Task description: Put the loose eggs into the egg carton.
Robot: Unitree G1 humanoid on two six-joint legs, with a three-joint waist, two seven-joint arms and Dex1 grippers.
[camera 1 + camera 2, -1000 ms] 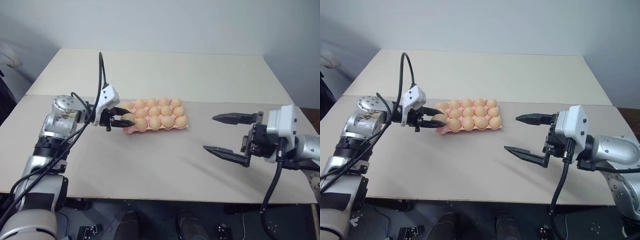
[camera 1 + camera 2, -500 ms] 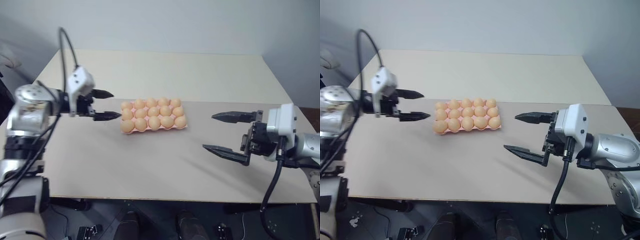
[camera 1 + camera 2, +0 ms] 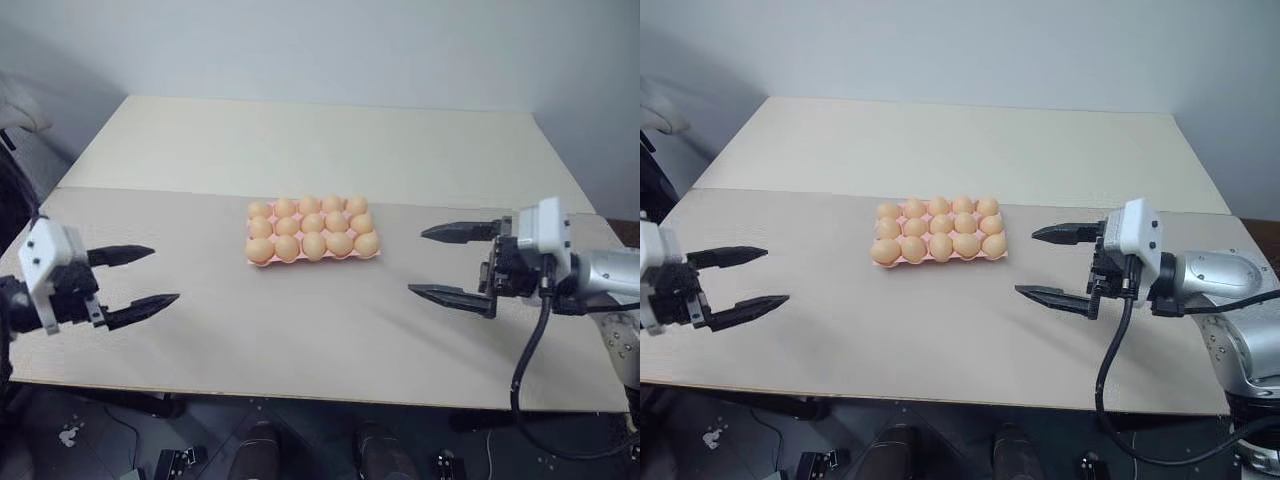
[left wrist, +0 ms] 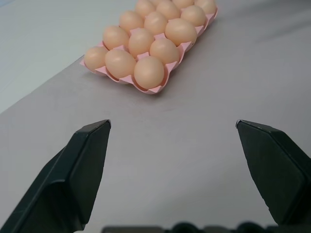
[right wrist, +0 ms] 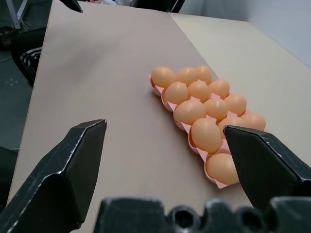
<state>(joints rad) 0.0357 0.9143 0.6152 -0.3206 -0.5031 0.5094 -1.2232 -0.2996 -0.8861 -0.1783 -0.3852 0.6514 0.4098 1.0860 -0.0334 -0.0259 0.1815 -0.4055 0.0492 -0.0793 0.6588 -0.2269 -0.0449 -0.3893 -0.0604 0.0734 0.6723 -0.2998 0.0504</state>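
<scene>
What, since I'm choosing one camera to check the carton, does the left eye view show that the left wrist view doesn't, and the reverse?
Left eye view: the whole egg carton with all fifteen cups filled, and the right gripper open to its right. Left wrist view: the eggs close up, the carton's pink walls visible between them, its far end cut off. Both: the left gripper open, apart from the carton, bare table between.
</scene>
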